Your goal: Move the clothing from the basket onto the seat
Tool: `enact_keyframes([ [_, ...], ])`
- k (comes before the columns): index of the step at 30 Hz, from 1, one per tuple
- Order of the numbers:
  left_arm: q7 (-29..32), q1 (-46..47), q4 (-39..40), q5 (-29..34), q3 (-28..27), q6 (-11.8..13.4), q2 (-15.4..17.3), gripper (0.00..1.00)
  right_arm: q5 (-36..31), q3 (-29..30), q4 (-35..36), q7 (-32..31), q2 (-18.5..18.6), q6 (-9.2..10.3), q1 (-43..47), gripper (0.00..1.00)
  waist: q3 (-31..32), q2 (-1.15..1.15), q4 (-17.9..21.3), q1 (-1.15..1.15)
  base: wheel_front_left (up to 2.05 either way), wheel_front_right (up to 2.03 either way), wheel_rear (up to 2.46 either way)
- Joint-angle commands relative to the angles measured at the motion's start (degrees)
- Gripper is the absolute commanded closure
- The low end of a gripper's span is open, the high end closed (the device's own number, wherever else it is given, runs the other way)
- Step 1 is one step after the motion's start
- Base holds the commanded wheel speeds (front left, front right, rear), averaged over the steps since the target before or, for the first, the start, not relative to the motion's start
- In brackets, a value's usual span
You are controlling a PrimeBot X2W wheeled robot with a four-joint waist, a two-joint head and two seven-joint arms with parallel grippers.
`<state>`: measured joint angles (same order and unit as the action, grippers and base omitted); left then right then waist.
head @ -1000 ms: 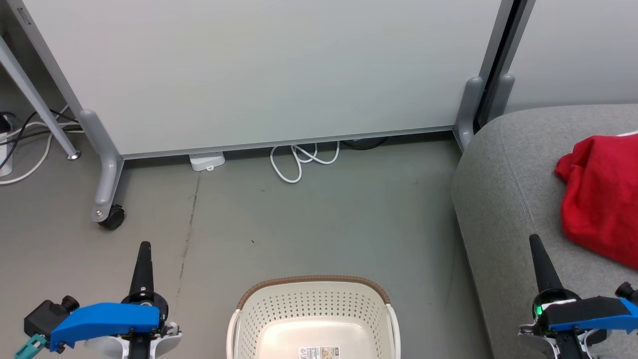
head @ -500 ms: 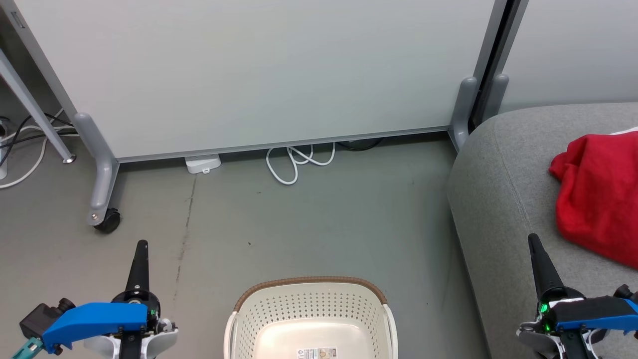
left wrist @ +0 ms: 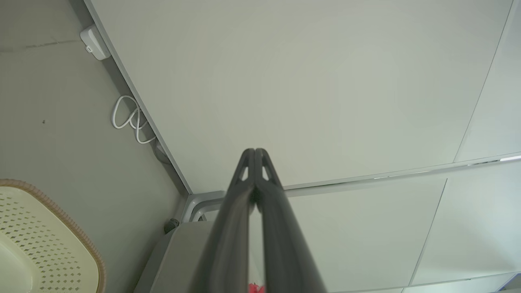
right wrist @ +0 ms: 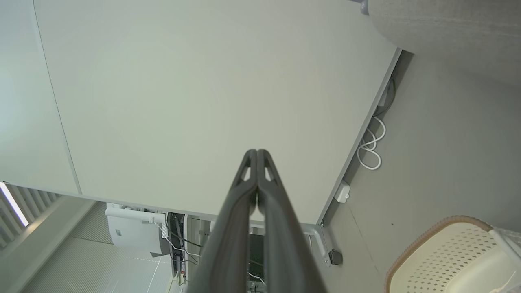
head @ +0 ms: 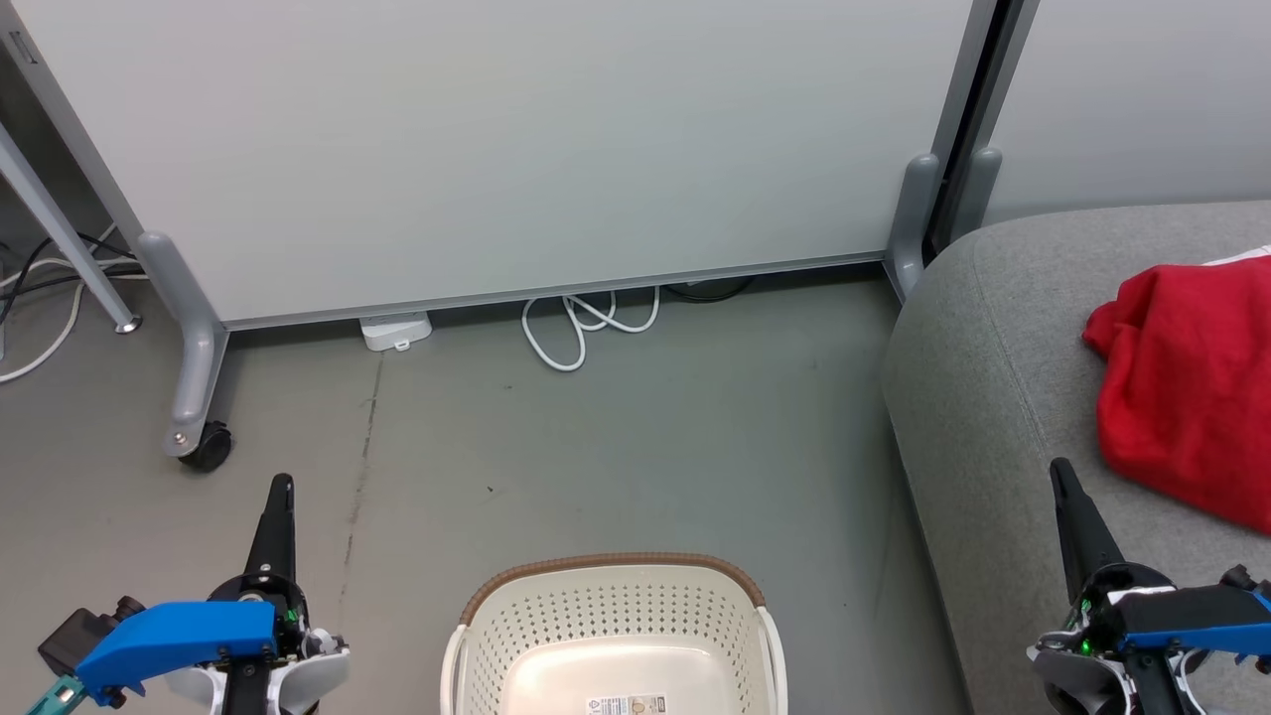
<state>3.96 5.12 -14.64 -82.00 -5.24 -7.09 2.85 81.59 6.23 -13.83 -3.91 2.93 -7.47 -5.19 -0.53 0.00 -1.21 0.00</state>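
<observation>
Lower left: left pincer [head: 282,485], fingers pressed together, above grey floor [head: 616,437]. Centre: cream-white perforated plastic basket [head: 606,608], brown-rimmed, printed label [head: 626,704] on its bottom. Right: right pincer [head: 1059,469], likewise together, beside light-grey upholstered sofa cushion [head: 993,377] bearing bright red soft fabric clothing [head: 1182,397].

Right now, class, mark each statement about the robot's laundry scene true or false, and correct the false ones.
1. The basket holds the red clothing. False: the clothing lies on the seat; the basket's visible inside is bare but for a label.
2. The left gripper and the right gripper are both shut. True.
3. A white cable lies looped on the floor below the partition panel. True.
4. The right gripper is gripping the clothing. False: it is shut on nothing, apart from the clothing.
</observation>
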Motion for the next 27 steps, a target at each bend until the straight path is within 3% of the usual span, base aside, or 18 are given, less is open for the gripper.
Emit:
enact_keyframes([
  [1,0.4,1.2,0.5,-1.4,-0.5,-0.5,0.0,1.0,1.6,0.2,0.0,-0.4,0.0,-0.04,-1.0,1.0,0.0,0.0,0.1,0.0,0.0,0.0,0.0],
  [27,2.8,1.4,0.7,-10.5,-1.4,-0.7,0.0,1.0,10.9,0.4,-0.3,-2.8,-0.1,-0.04,-1.4,1.0,0.4,0.0,1.2,0.0,0.0,0.0,0.0],
])
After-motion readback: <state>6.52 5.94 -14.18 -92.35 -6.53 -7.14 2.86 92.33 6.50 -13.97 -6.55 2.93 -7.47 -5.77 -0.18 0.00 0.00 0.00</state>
